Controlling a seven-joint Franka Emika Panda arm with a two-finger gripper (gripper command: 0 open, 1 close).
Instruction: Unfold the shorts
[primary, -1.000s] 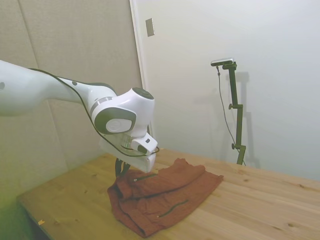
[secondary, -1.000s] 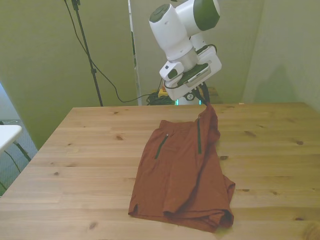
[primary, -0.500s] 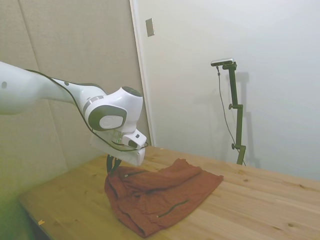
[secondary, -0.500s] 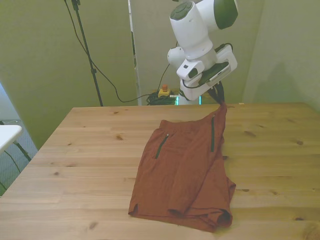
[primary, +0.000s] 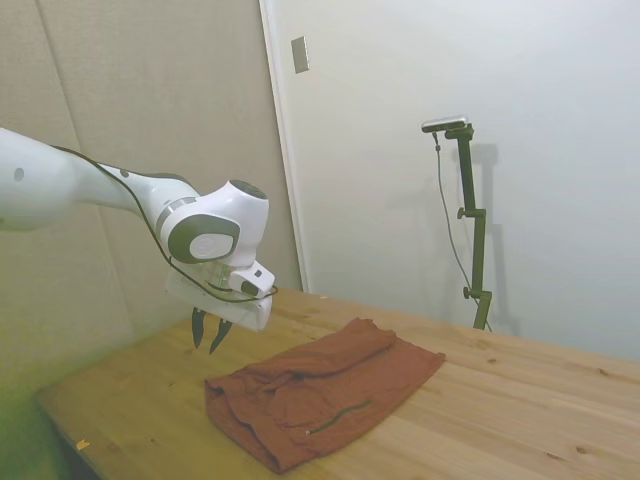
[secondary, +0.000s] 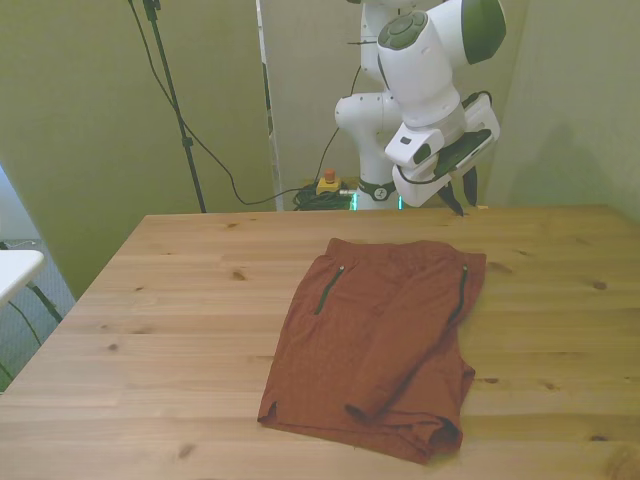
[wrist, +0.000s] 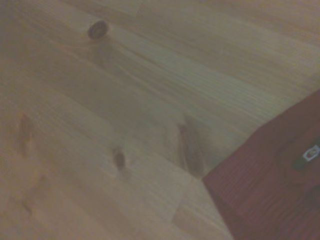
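The wide wooden plank table (secondary: 160, 300) carries only one cloth item, the rust-brown soft fabric shorts (secondary: 385, 340), which lie flat around the middle of it, toward the front view's right. Their waistband edge is toward my base and both dark zipper pocket slits show on the upper face, one on each side. I judge the main unfolding done: the top part is spread open across its full width, and in the side view the shorts (primary: 320, 395) rest low on the boards with nothing lifted. What I judge left is the hem end nearest the front camera, where the fabric looks doubled and rumpled, with a curled edge at the corner on the front view's right; that leg may want pulling out flat. My white arm's two-finger pincer (primary: 207, 333) hangs in the air above bare wood just beyond the waistband corner, clear of the cloth, with its dark fingers spread apart and nothing between them. From my wrist camera I see mostly knotted table boards, with one corner of the shorts (wrist: 270, 185) and a small metal zipper pull at the rim of the picture.
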